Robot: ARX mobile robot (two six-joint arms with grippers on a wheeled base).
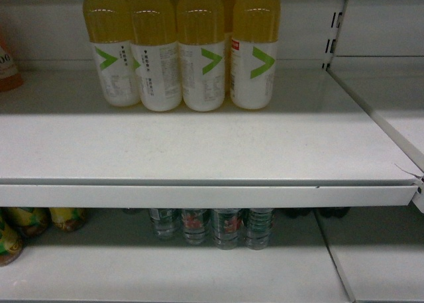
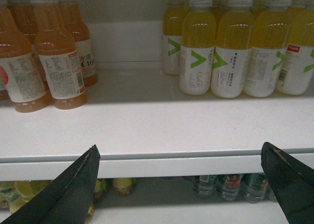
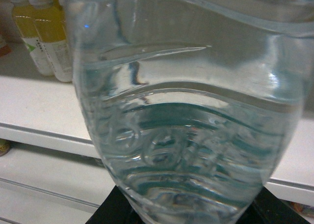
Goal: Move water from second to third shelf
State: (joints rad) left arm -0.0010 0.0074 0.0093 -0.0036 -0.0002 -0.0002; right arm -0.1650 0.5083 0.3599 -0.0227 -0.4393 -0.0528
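A clear ribbed water bottle (image 3: 186, 116) fills the right wrist view, with my right gripper (image 3: 189, 211) shut on its lower part; only black finger bases show at the bottom edge. It hangs in front of a white shelf edge (image 3: 44, 133). Several more water bottles (image 1: 226, 227) with green labels showing red figures stand on the lower shelf (image 1: 165, 270), and the left wrist view also catches these bottles (image 2: 230, 186). My left gripper (image 2: 179, 158) is open and empty, level with the upper shelf's front edge (image 2: 171, 164). Neither gripper shows in the head view.
Yellow drink bottles (image 1: 199, 51) with white labels stand at the back of the upper shelf (image 1: 199, 144). Orange drink bottles (image 2: 54, 57) stand to their left. Small yellow-green bottles (image 1: 26, 223) sit at the lower left. A slotted upright (image 1: 336, 24) divides the shelf bays.
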